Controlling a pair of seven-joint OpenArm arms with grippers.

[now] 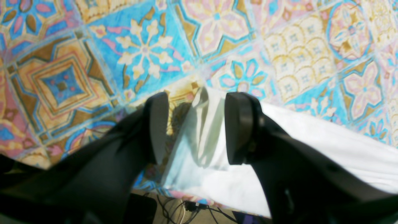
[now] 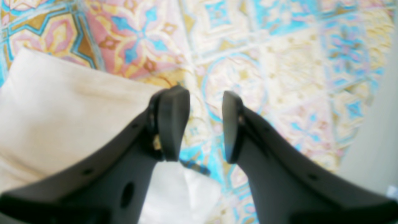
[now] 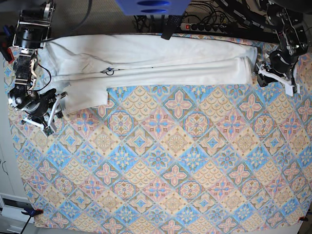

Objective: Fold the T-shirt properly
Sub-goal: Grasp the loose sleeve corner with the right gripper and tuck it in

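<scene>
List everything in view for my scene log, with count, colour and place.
T-shirt: one, white, folded into a long band along the far edge of the table.
Tablecloth: one, blue, pink and yellow tile pattern, covering the table.
Power strip: one, black, behind the table with cables.
Left end effector: one, black, open, over the shirt's end.
Right end effector: one, black, open, beside the shirt's other end.

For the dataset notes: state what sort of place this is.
Probably a robotics lab or workshop bench, not a home: a table under a patterned tile-print cloth, a power strip with tangled cables at the far edge, and a white T-shirt laid between two arms.
</scene>
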